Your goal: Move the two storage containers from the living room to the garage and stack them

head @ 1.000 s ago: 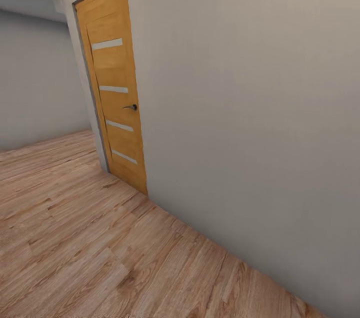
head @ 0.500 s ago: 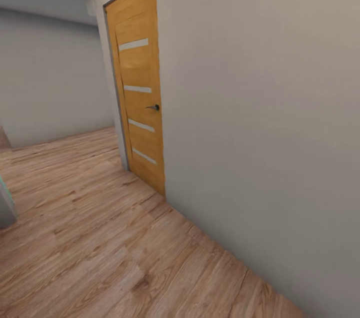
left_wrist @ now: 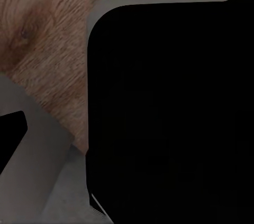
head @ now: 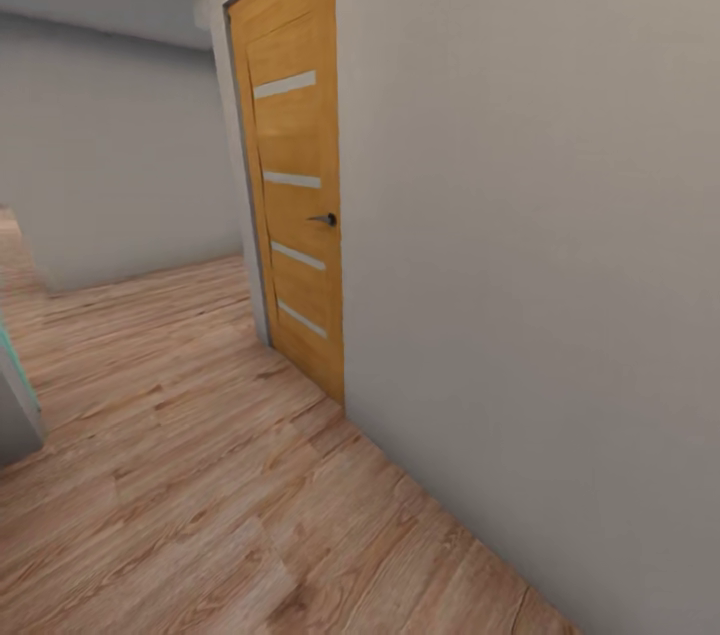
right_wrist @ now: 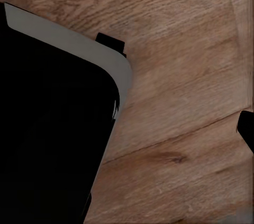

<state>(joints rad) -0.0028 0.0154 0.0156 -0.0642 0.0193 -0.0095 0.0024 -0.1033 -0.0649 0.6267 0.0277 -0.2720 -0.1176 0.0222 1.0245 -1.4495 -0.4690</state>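
The two storage containers are out of view, and so is the garage. The head view looks along a hallway with light wood plank flooring (head: pixel 180 475), not the dark concrete floor. In the left wrist view a black, grey-rimmed part of my own body (left_wrist: pixel 169 113) hangs over the planks (left_wrist: pixel 47 33). The right wrist view has the same kind of black, grey-edged part (right_wrist: pixel 47 128) above wood planks (right_wrist: pixel 180 102).
A shut orange-brown door (head: pixel 295 185) with a dark handle (head: pixel 325 219) is set in the long grey wall (head: pixel 530 265) on the right. The hallway runs on to the left past a far grey wall (head: pixel 120 175). A grey, teal-edged corner (head: pixel 15 395) juts in at the left edge.
The whole head view has shifted: the camera has turned and moved, so the door now sits further right and nearer. The grey, teal-edged corner has come into view at left.
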